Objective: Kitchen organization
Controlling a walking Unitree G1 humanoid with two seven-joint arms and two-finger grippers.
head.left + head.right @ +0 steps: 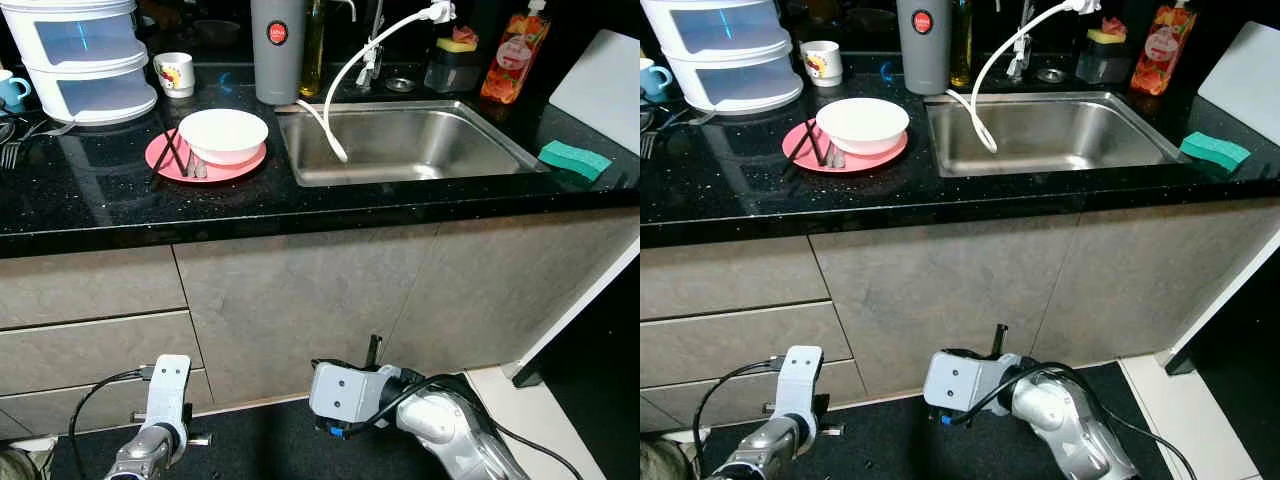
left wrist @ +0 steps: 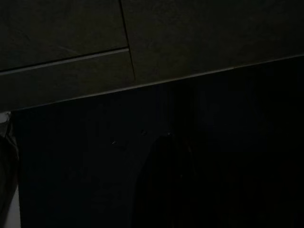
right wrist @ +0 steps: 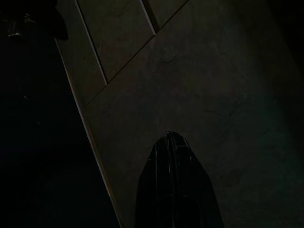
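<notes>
1 white bowl [image 1: 223,134] is parked on a pink plate [image 1: 165,153] on the black table [image 1: 120,200], just beside the sink's [image 1: 400,140] left rim, with dark chopsticks [image 1: 172,152] laid across the plate next to it, long axis running roughly front to back. Forks [image 1: 20,140] are spotted further left, near a white drawer box [image 1: 85,55], and a mug [image 1: 175,73] behind. A green sponge [image 1: 574,158] is seen at the sink's right corner.

Both arms are hung low in front of the cabinet doors, well below the table edge. The right gripper [image 3: 173,190] is seen pressed shut with nothing in it; the left gripper [image 2: 164,185] looks shut and empty too. The dishes lie up and to the left, so the left arm is probably nearer.
</notes>
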